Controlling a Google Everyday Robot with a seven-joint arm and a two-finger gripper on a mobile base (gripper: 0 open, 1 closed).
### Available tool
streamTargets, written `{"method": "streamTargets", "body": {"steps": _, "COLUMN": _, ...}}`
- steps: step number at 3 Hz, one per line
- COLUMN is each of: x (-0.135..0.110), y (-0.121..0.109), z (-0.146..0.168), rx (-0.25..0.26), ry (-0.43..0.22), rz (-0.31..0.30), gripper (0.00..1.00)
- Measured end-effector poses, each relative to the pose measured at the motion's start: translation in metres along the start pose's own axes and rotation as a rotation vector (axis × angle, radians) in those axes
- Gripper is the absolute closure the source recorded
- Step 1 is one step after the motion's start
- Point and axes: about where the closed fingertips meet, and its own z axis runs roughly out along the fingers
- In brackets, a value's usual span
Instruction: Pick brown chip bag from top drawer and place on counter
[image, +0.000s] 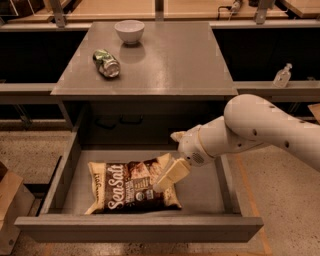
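Note:
The brown chip bag (125, 192) lies flat on the floor of the open top drawer (135, 228), left of middle, with its "Sea Salt" script facing up. My gripper (168, 179) reaches down from the white arm on the right and sits over the bag's right end, at or just above its surface. The grey counter (170, 65) is the cabinet top directly behind and above the drawer.
A white bowl (129, 31) stands at the counter's back left, with a crushed green can (106, 62) in front of it. A small clear bottle (282, 76) sits on the ledge at right. A cardboard box (7, 200) stands left of the drawer.

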Motion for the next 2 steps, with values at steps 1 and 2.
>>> {"method": "streamTargets", "body": {"steps": 1, "x": 0.002, "y": 0.003, "z": 0.035, "rx": -0.044, "ry": -0.037, "rz": 0.016, "gripper": 0.0}}
{"method": "streamTargets", "body": {"steps": 2, "x": 0.005, "y": 0.003, "z": 0.07, "rx": -0.075, "ry": -0.069, "rz": 0.04, "gripper": 0.0}}
